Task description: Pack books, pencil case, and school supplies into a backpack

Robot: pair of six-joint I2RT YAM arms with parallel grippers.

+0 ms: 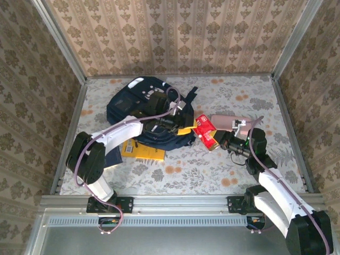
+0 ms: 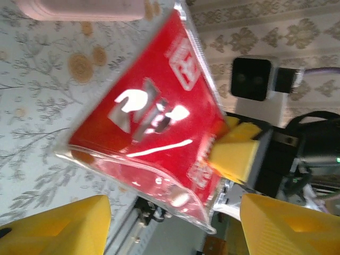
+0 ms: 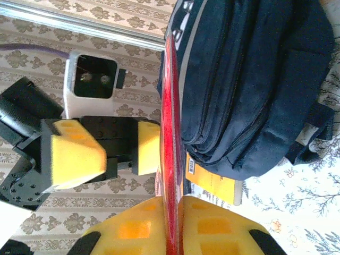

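Right claw [image 3: 171, 229]: clamped hard on the red pack [image 3: 170, 106]. My yellow pads [image 3: 133, 228] press against both flat faces of it at one end. From my right wrist the pack stands edge-on, a thin glossy red strip running up the middle of the view.

Left claw [image 2: 172, 226]: jaws stand wide apart, nothing in them. The two fingers sit either side of the pack's near corner and I see a clear gap on both sides, no contact. From this wrist the pack shows its broad face, tilted, red with white marks, in a clear wrapper that catches the light.

Position, overhead: both claws meet at the pack to the right of mid-table [image 1: 186, 175], just off the right edge of the backpack [image 1: 133, 106]. My left arm reaches across the front of the bag to get there. I cannot tell whether the pack's lowest corner touches the cloth or hangs free.

Backpack: lies flat, centre-left, toward the far wall, dark navy with white stripes. Zip state not readable from here.

Yellow book [image 1: 141, 151]: flat on the table at the bag's near edge, partly tucked beneath it.

Pink box [image 1: 228, 121]: lies on the table just beyond the red pack, apart from both claws
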